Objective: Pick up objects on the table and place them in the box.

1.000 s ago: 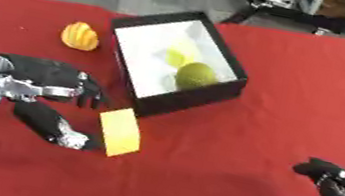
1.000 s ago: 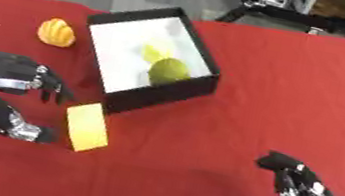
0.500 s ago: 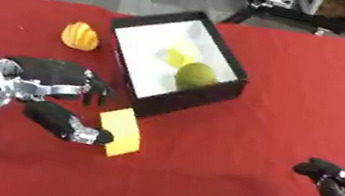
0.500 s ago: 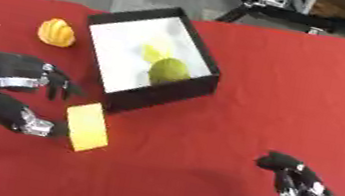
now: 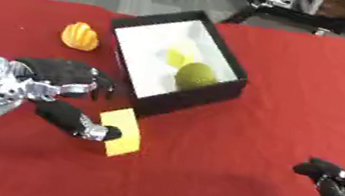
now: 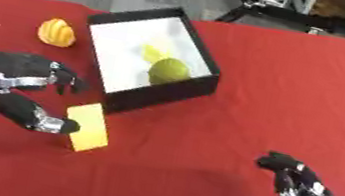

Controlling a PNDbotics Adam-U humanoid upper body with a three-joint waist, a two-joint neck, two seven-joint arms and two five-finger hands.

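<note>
The right hand (image 5: pixel 329 174) hovers curled at the lower right. The left hand (image 5: pixel 58 87) has its thumb touching the yellow block (image 5: pixel 120 131), fingers curled above. Beyond, on the red tablecloth (image 5: pixel 301 92), stands the black box (image 5: pixel 204 88), with an orange-yellow croissant (image 5: pixel 80 36) to its left.

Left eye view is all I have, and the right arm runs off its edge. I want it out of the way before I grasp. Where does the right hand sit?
Observer: The right eye view shows the right hand only in part. It hovers over the red tablecloth, well apart from the black box, with its fingers curled on nothing.
Operator: Which way does its forearm run from there?
Observer: Down and to the right, leaving that view at the bottom edge and not at the side.
</note>
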